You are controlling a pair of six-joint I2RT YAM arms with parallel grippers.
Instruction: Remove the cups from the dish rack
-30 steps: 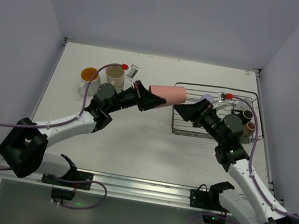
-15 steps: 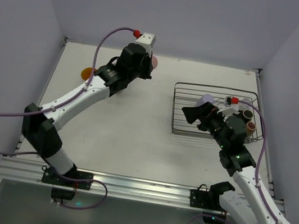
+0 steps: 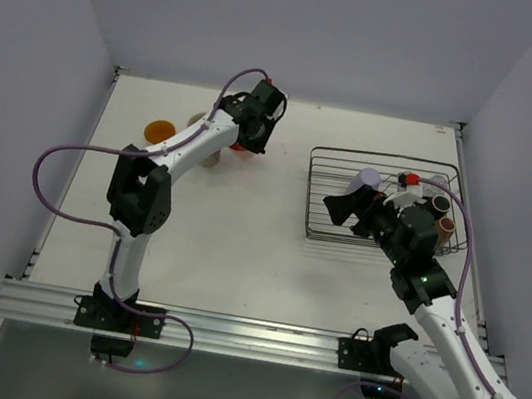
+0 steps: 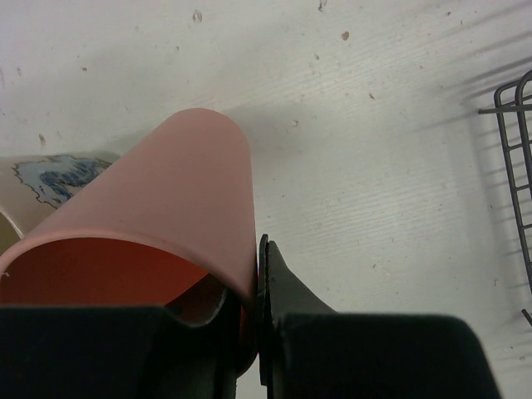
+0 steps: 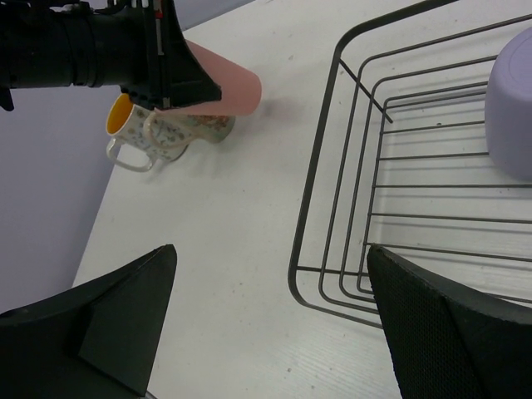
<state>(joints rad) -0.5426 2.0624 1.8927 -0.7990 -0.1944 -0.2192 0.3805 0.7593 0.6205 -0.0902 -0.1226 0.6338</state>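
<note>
A: Status on the unload?

B: Two are out. Orange-inside cup (image 3: 160, 129) and patterned mug (image 5: 187, 129) stand together on the desk (image 3: 238, 246), far left. Third is in progress: left hand (image 4: 249, 291) pinches the salmon cup (image 4: 166, 208) by its wall at the rim, tilted, just beside the mug. Can't tell if it touches the desk.

A: Rack?

B: Dish rack (image 5: 313, 166) holds the lavender cup (image 5: 515, 108), a brown cup (image 3: 446, 226) and at least one more next to it, too small to identify. Right hand (image 5: 270, 332) is spread wide, empty, at the rack's near-left corner.

A: Roughly half, then?

B: My read, yes. Salmon needs setting down, then the rest.
</note>
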